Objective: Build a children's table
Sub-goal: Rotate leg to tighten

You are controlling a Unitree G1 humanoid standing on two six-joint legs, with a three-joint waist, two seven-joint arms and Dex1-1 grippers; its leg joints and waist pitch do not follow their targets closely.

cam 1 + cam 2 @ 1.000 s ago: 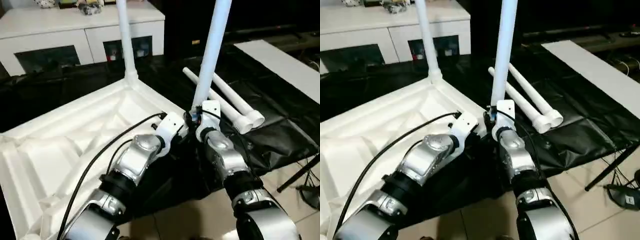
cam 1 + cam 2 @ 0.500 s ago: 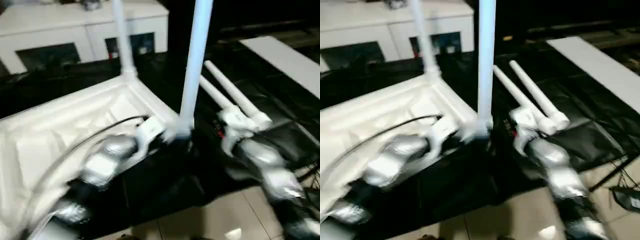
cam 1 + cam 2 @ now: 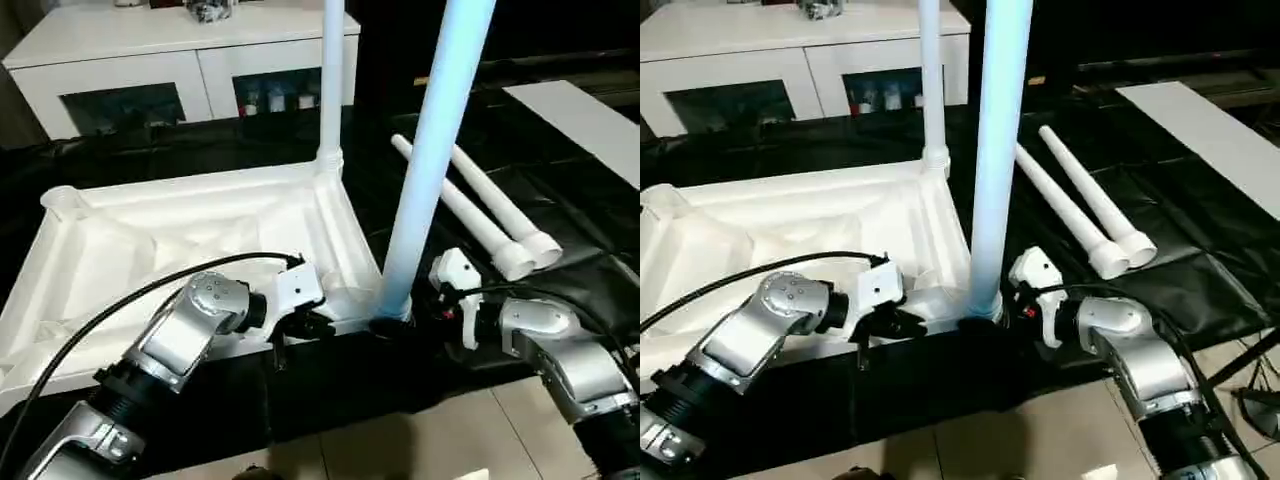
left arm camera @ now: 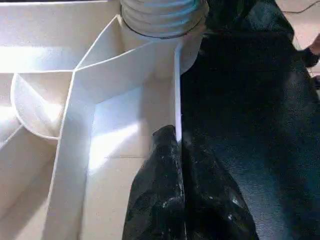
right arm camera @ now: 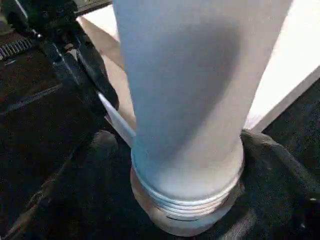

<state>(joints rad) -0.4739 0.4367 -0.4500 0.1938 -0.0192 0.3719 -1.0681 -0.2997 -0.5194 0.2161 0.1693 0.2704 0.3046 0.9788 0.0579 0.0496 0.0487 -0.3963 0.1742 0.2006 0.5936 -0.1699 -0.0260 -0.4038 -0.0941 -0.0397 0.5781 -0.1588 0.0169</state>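
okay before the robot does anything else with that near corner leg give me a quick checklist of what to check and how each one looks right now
1. Left gripper pinches the tabletop rim to steady it: ok, its fingers close on the thin wall beside the corner socket.
2. Near leg stands upright in its socket: ok.
3. Near leg fully seated: not ok, thread rings at its base remain above the socket.
4. Right gripper on the leg: not ok, it sits beside the base; fingers open, whether they are closing cannot tell.
5. Far leg mounted at the far corner: ok, upright.
6. Two spare legs within sight: ok, lying side by side on the black sheet to the right.
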